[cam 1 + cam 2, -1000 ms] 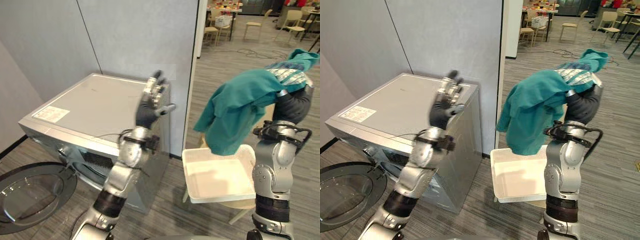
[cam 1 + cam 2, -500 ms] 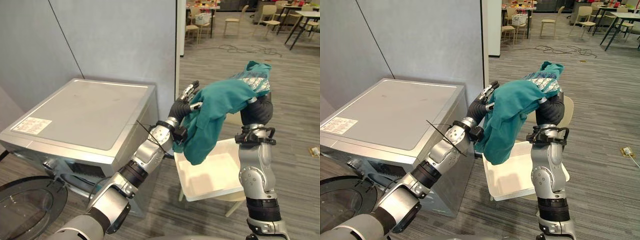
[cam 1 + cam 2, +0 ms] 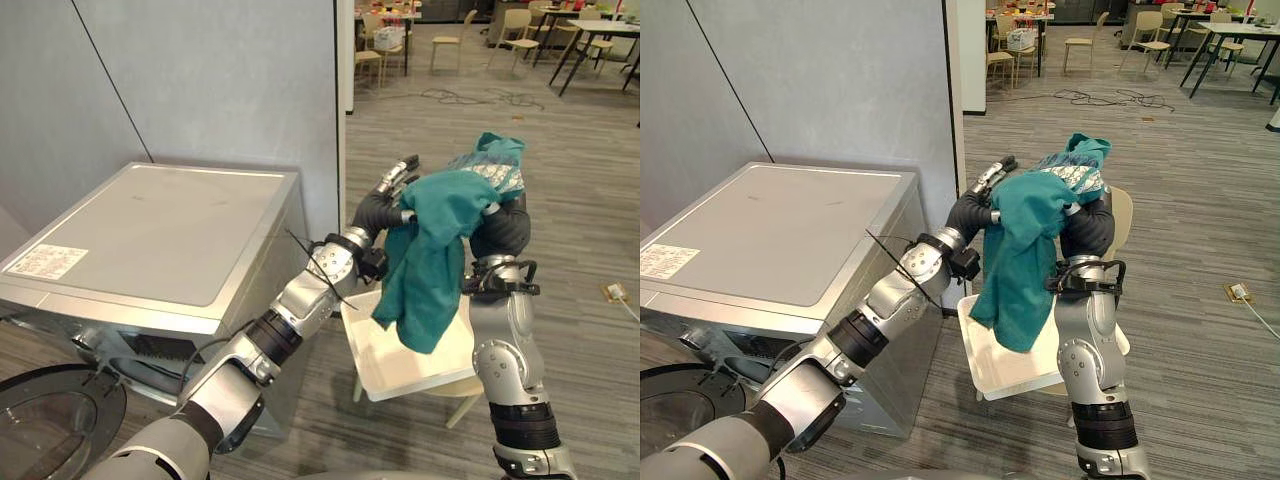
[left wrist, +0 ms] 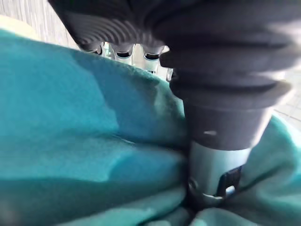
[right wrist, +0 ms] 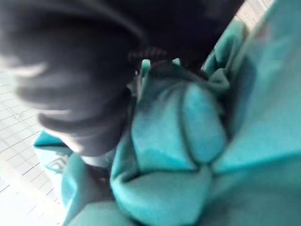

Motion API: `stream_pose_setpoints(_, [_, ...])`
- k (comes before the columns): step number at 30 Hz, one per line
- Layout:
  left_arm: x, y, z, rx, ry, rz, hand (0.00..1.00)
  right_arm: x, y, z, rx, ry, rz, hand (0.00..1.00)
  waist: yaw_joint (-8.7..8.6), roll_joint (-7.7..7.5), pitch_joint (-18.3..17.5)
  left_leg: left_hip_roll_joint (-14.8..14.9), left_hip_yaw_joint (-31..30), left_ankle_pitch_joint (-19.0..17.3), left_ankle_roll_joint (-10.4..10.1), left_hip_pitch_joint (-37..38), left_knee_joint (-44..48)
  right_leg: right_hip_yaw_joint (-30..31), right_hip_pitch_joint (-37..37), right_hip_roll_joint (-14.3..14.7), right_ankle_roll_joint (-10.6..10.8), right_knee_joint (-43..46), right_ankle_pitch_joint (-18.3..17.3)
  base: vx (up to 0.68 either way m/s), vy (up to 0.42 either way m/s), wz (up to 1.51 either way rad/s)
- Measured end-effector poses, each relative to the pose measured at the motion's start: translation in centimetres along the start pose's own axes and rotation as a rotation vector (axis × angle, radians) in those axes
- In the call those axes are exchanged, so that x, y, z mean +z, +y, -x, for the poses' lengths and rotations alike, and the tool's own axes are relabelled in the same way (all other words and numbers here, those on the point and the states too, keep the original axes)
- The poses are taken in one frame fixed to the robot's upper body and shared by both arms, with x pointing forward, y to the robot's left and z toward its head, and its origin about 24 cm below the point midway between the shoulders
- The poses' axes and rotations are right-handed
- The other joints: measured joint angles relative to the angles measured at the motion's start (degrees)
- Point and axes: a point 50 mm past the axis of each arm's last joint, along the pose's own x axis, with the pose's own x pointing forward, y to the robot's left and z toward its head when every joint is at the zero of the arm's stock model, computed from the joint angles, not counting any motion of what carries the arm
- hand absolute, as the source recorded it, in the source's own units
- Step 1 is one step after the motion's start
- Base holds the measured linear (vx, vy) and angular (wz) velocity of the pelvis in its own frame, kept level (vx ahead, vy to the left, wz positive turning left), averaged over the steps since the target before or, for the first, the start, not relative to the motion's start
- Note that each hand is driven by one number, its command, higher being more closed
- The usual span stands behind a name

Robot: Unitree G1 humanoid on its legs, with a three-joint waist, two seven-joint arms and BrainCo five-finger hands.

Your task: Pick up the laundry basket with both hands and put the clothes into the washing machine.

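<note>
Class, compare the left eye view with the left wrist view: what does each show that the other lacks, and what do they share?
Left eye view: the washing machine with its open door, the white laundry basket below the arms, and the right hand raised under the draped cloth. Left wrist view: a close look at the left hand, whose thumb sinks into the folds. Shared: the teal garment and the left hand reaching against it, fingers straight above the cloth.

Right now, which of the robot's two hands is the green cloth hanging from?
The right hand, raised above the white basket: the teal garment drapes over it and hangs down. The left hand only touches the garment's side with its fingers.
</note>
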Motion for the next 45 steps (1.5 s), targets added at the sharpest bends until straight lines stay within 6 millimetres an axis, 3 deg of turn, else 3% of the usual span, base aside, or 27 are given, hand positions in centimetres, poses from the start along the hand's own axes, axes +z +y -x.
stream_pose_setpoints(15, [-0.9, -2.2, -0.2, -0.093, 0.028, 0.005, 1.00, -0.1, -0.9, 0.7, -0.079, -0.002, -0.023, 1.00, -0.03, -0.14, 0.0, 0.0, -1.0, 0.0, 0.0, 0.1, 0.1, -0.7, 0.8, -0.1, 0.0, -0.1, 0.0, 0.00, -0.002, 0.03])
stream_pose_setpoints(16, [-0.9, -2.2, -0.2, -0.093, 0.029, 0.004, 1.00, -0.1, -0.9, 0.7, -0.080, -0.002, -0.023, 0.00, -0.04, -0.19, 0.0, 0.0, -1.0, 0.0, 0.0, 0.2, 0.1, -0.6, 0.8, -0.1, 0.0, -0.1, 0.0, 0.00, 0.000, 0.00])
stream_pose_setpoints(23, [0.0, -0.9, 0.2, -0.084, 0.005, -0.062, 1.00, -0.2, -2.3, 1.8, -0.109, 0.035, 0.006, 0.00, 0.08, -0.68, -0.1, 0.0, -0.6, 0.0, 0.0, 0.6, 0.0, -0.3, 0.8, 0.0, 0.0, -0.3, 0.0, 0.00, 0.000, -0.02])
stream_pose_setpoints(27, [2.7, 2.6, 2.3, 0.045, -0.131, -0.012, 1.00, 1.3, -5.8, 4.4, -0.246, 0.028, 0.081, 0.00, -0.05, -0.63, -0.1, 0.1, -0.6, 0.0, 0.0, 0.6, 0.0, -0.2, 0.8, 0.1, 0.0, -0.3, 0.0, 0.00, 0.000, -0.01])
stream_pose_setpoints(28, [3.5, 4.8, 4.7, 0.141, -0.201, 0.038, 1.00, 3.1, -7.9, 5.7, -0.349, -0.027, 0.127, 0.00, -0.09, -0.54, -0.1, 0.2, -0.6, -0.1, -0.1, 0.6, 0.0, -0.1, 0.8, 0.2, 0.0, -0.4, 0.0, 0.00, 0.000, -0.05])
stream_pose_setpoints(30, [3.7, 7.1, 7.9, 0.248, -0.259, 0.105, 1.00, 4.8, -9.7, 7.2, -0.455, -0.085, 0.168, 0.00, -0.16, -0.46, -0.1, 0.3, -0.6, -0.3, -0.2, 0.6, 0.0, 0.0, 0.8, 0.4, 0.0, -0.6, -0.1, 0.00, 0.000, -0.04])
stream_pose_setpoints(31, [3.4, 9.1, 12.1, 0.390, -0.302, 0.144, 1.00, 6.4, -11.4, 9.4, -0.576, -0.133, 0.210, 0.00, -0.13, -0.45, -0.2, 0.5, -0.6, -0.7, -0.5, 0.6, 0.0, 0.0, 0.8, 0.6, 0.0, -0.9, -0.2, 0.00, 0.000, 0.00])
stream_pose_setpoints(34, [2.3, 11.1, 18.7, 0.599, -0.299, 0.157, 1.00, 8.5, -13.2, 13.4, -0.758, -0.177, 0.320, 0.00, 0.13, -0.51, -0.1, 0.6, -0.6, -1.5, -1.1, 0.5, 0.0, -0.2, 0.8, 0.7, -0.4, -1.1, -0.7, 0.00, 0.000, 0.00])
stream_pose_setpoints(35, [2.0, 11.3, 19.9, 0.640, -0.291, 0.161, 1.00, 8.9, -13.5, 14.3, -0.791, -0.176, 0.343, 0.00, 0.21, -0.50, -0.1, 0.6, -0.7, -1.6, -1.0, 0.5, 0.0, -0.2, 0.8, 0.7, -0.4, -1.1, -0.8, 0.03, -0.002, 0.06])
stream_pose_setpoints(36, [1.3, 11.4, 22.5, 0.712, -0.276, 0.168, 1.00, 9.3, -14.0, 16.5, -0.867, -0.147, 0.414, 0.00, 0.43, -0.48, -0.1, 0.6, -0.8, -1.7, -1.0, 0.4, 0.0, -0.4, 0.9, 0.6, -0.4, -1.1, -0.8, 0.02, 0.001, 0.06])
stream_pose_setpoints(38, [0.6, 10.8, 24.3, 0.741, -0.245, 0.179, 1.00, 9.5, -14.5, 19.0, -0.958, -0.093, 0.488, 0.00, 0.90, -0.49, -0.1, 0.6, -0.9, -1.8, -0.9, 0.3, 0.1, -0.6, 0.9, 0.5, -0.5, -0.9, -0.9, 0.03, 0.002, 0.05])
stream_pose_setpoints(39, [-0.1, 10.2, 25.1, 0.739, -0.219, 0.191, 1.00, 9.3, -15.3, 21.5, -1.055, -0.022, 0.538, 0.00, 1.36, -0.57, -0.2, 0.6, -0.9, -1.8, -0.9, 0.2, 0.2, -0.7, 0.9, 0.5, -0.5, -0.8, -1.0, 0.04, -0.006, 0.08])
stream_pose_setpoints(40, [-0.8, 9.6, 25.8, 0.741, -0.194, 0.212, 1.00, 8.4, -16.0, 24.2, -1.163, 0.039, 0.514, 0.00, 1.53, -0.60, -0.2, 0.8, -1.2, -1.9, -0.8, 0.1, 0.4, -1.4, 1.0, 0.4, -0.4, -0.6, -1.2, 0.03, -0.016, 0.10])
stream_pose_setpoints(41, [-1.2, 9.3, 26.2, 0.746, -0.181, 0.227, 1.00, 7.8, -16.3, 25.5, -1.215, 0.070, 0.485, 0.00, 1.53, -0.57, -0.2, 0.9, -1.4, -1.9, -0.8, 0.0, 0.5, -1.8, 1.1, 0.3, -0.3, -0.2, -1.3, 0.04, -0.025, 0.20])
stream_pose_setpoints(43, [-3.2, 8.0, 28.0, 0.795, -0.117, 0.298, 1.00, 4.9, -16.8, 31.2, -1.398, 0.216, 0.337, 0.00, 1.50, -0.47, -0.1, 1.1, -1.5, -2.4, -0.6, -0.2, 1.5, -3.1, 1.9, 0.0, -0.2, 1.3, -2.6, 0.01, -0.024, 0.26])
stream_pose_setpoints(45, [-4.9, 7.5, 29.2, 0.841, -0.057, 0.345, 1.00, 3.4, -16.5, 34.5, -1.506, 0.295, 0.256, 0.00, 1.83, -0.12, -0.1, 1.1, -2.0, -3.6, -0.7, -0.3, 2.5, -3.8, 2.4, -0.2, -0.1, 2.3, -3.7, -0.01, -0.010, 0.22])
